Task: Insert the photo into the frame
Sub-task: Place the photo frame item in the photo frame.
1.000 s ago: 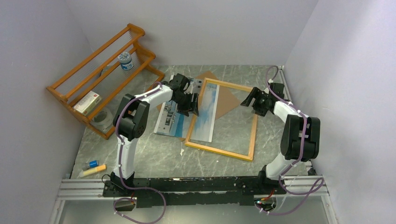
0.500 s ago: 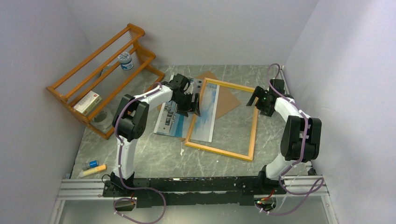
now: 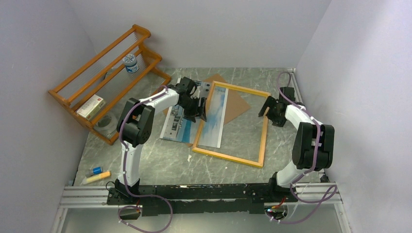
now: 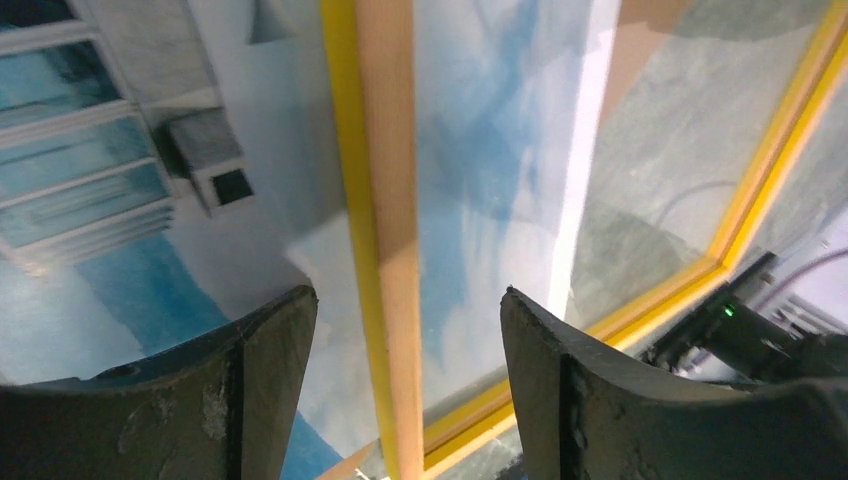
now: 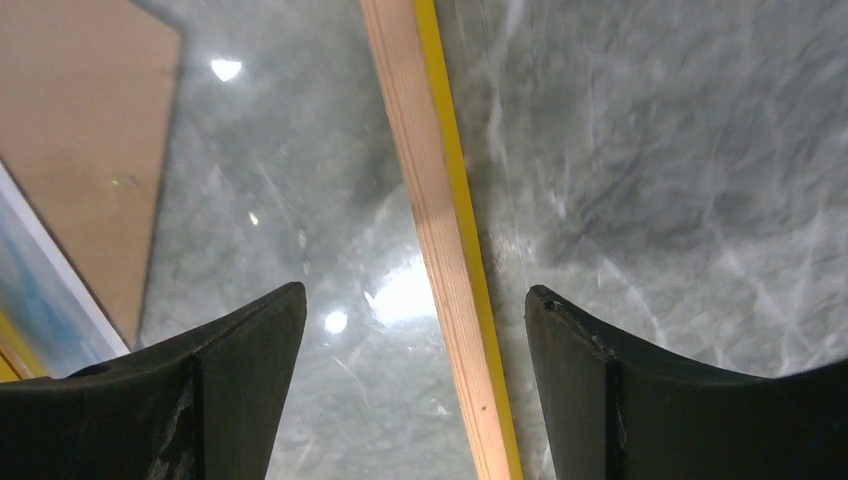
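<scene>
Grey marble table (image 3: pixel 160 165) bearing frame (image 3: pixel 228 158), lilac walls (image 3: pixel 218 29)

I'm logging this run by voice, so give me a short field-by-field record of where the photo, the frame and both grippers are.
frame: lying flat, wood-orange side up
photo: under the frame's left rail, part inside the opening, part sticking out to the left
hardboard panel: under the frame's far end
left gripper: open, over the left rail, one finger on each side
right gripper: open, over the right rail, one finger on each side
photo seated in frame: not yet
</scene>
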`<state>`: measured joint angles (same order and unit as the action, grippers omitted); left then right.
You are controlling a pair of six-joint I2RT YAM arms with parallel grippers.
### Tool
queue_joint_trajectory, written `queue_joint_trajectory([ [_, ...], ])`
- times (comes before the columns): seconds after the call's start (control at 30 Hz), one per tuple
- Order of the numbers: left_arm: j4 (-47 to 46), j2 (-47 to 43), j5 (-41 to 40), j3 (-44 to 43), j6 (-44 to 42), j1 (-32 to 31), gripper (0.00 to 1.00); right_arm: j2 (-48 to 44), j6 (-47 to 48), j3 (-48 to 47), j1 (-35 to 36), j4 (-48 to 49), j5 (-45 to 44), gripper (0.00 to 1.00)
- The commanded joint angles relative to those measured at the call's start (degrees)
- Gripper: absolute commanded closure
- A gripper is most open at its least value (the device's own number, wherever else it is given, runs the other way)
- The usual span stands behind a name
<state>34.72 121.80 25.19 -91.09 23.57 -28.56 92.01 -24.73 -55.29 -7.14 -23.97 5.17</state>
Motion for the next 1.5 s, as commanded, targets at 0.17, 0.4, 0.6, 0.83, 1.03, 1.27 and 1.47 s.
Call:
queue_joint_trajectory([
  [0.17, -5.4, 1.0, 14.9, 2.5, 2.0, 0.1, 0.26, -3.1, -3.9, 5.2, 0.1, 3.1, 5.7, 0.14],
  [0.4, -2.3, 1.0, 14.8, 0.6, -1.5, -2.3, 0.22, -4.6, -4.0, 5.6, 0.0, 3.3, 1.3, 0.14],
  [0.6, 3.0, -4.9, -0.8, 1.4, -2.5, -1.4, 0.12, -9.4, -4.8, 4.8, 0.0, 2.0, -5.0, 0.14],
  [0.83, 14.7, -13.5, -10.3, 0.0, -7.2, 0.6, 0.12, -16.5, -7.3, 4.9, 0.1, 0.0, -8.1, 0.14],
  [1.03, 9.7, -20.8, -13.9, 12.0, -4.3, 11.9, 0.19, -19.6, -9.0, 5.5, 0.4, -1.6, -5.4, 0.15],
  [1.27, 1.1, -24.5, -3.5, 23.2, -4.9, 22.2, 0.22, -21.1, -11.1, 7.8, 3.0, -3.0, -3.9, 0.17],
  [1.47, -5.0, -22.0, 9.7, 26.5, -1.4, 26.1, 0.21, -20.0, -11.5, 6.6, 6.7, -4.7, -3.8, 0.17],
])
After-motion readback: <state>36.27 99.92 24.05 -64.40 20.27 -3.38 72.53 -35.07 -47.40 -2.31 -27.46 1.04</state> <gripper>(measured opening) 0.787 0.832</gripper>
